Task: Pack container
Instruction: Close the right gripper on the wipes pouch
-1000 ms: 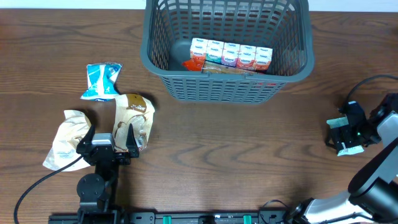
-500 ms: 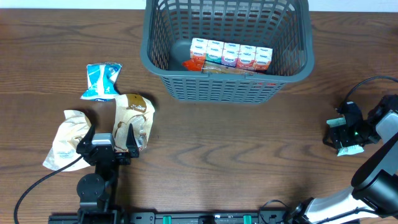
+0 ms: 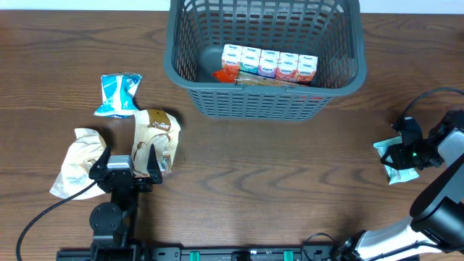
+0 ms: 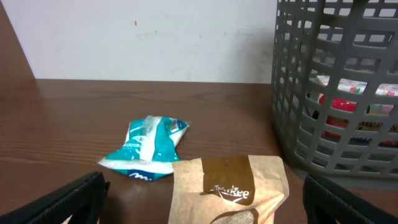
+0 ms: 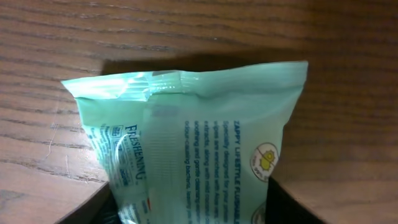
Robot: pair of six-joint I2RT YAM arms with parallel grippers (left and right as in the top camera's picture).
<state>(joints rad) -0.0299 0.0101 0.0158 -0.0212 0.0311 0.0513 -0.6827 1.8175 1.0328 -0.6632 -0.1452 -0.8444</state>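
The container (image 3: 264, 100) is a dark grey lattice basket at the table's far middle, also seen at the right of the left wrist view as the container (image 4: 336, 93). It holds a row of small cartons (image 3: 270, 63). At the right edge my right gripper (image 3: 402, 155) is shut on a mint green wipes packet (image 3: 385, 148), which lies on the wood. The right wrist view shows that packet (image 5: 199, 149) squeezed between both fingers. My left gripper (image 3: 128, 158) stands open at the front left, just short of a brown paper packet (image 3: 156, 136) that lies flat on the table.
A blue and white packet (image 3: 119, 94) lies left of the basket, beyond the brown packet (image 4: 230, 186). A crumpled cream bag (image 3: 75, 163) sits by the left gripper's left finger. Black cables run from both arms along the front and right edges.
My right gripper has closed from wide open onto the mint green packet, whose end now sticks out to the left of the fingers. The left arm has not moved.
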